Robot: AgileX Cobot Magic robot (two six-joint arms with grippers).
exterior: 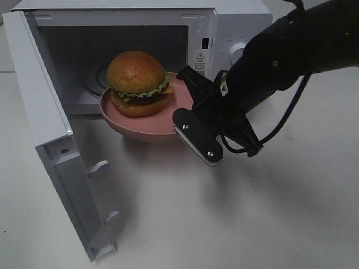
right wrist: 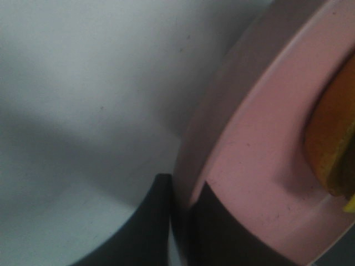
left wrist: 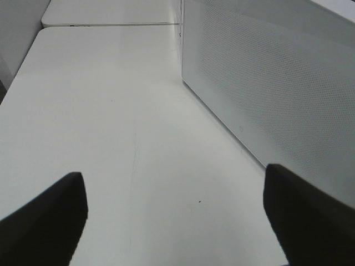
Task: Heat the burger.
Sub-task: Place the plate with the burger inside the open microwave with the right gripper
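The burger (exterior: 137, 83), with a domed orange bun and a green layer, sits on the pink plate (exterior: 147, 128). The plate hangs at the mouth of the open microwave (exterior: 235, 22), partly over the table. My right gripper (exterior: 185, 109) is shut on the plate's right rim. The right wrist view shows that gripper (right wrist: 180, 224) pinching the plate's rim (right wrist: 260, 155), with the burger's edge (right wrist: 333, 144) just beyond. My left gripper (left wrist: 177, 221) stands open and empty over the bare table, beside the microwave's open door.
The microwave's door (exterior: 42, 117) is swung fully open toward the front left, standing on edge. White tabletop (exterior: 252, 224) spreads in front and to the right. A black cable (exterior: 286, 120) loops below the right arm.
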